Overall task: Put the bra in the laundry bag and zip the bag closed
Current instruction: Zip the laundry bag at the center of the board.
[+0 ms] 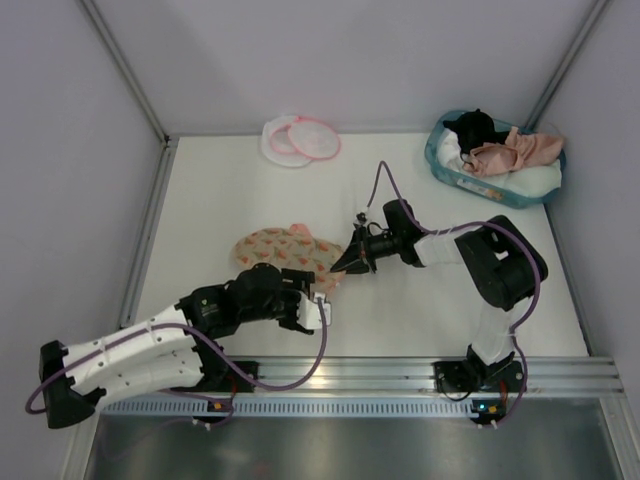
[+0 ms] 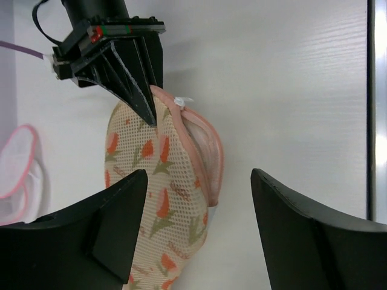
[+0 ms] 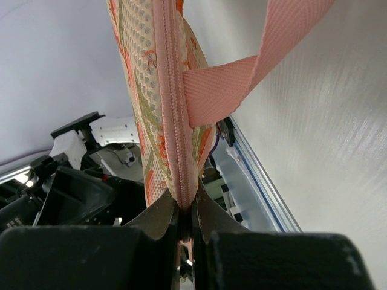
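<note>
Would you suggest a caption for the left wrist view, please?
Right gripper pinches the pink rim of the orange-printed mesh pouch, in front of the open left gripper.

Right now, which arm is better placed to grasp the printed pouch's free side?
Left. The left gripper is open, facing the printed pouch; the right gripper is shut on its pink zipper edge.

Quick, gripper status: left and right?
Left gripper: open, holding nothing.
Right gripper: shut on the zipper edge of the orange-printed zippered pouch.
</note>
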Controlling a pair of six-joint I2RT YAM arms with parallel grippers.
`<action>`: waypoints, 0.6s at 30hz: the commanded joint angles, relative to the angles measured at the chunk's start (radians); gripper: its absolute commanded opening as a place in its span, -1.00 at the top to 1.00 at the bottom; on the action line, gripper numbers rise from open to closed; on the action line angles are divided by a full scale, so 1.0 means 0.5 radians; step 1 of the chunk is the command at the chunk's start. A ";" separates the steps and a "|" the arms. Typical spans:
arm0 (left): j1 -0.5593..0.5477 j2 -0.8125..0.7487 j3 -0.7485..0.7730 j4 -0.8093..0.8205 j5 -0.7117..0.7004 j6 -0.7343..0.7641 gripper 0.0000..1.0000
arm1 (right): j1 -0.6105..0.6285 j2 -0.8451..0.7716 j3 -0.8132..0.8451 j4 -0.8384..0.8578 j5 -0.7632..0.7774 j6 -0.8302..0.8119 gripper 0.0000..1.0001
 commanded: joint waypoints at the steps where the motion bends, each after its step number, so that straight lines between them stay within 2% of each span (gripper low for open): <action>1: -0.007 0.155 0.208 -0.036 0.057 0.329 -0.48 | -0.016 -0.036 0.085 0.080 -0.003 0.018 1.00; 7: -0.013 0.524 0.564 -0.208 0.339 0.691 -0.33 | -0.016 -0.048 0.116 -0.063 0.040 -0.077 1.00; 10: -0.044 0.701 0.687 -0.294 0.370 0.820 -0.14 | -0.016 -0.070 0.131 -0.180 0.095 -0.138 1.00; 15: -0.255 0.980 0.813 -0.450 0.058 0.986 0.02 | -0.016 -0.079 0.134 -0.211 0.110 -0.142 1.00; 18: -0.387 1.173 0.947 -0.597 -0.135 0.971 0.01 | -0.016 -0.061 0.174 -0.346 0.162 -0.239 1.00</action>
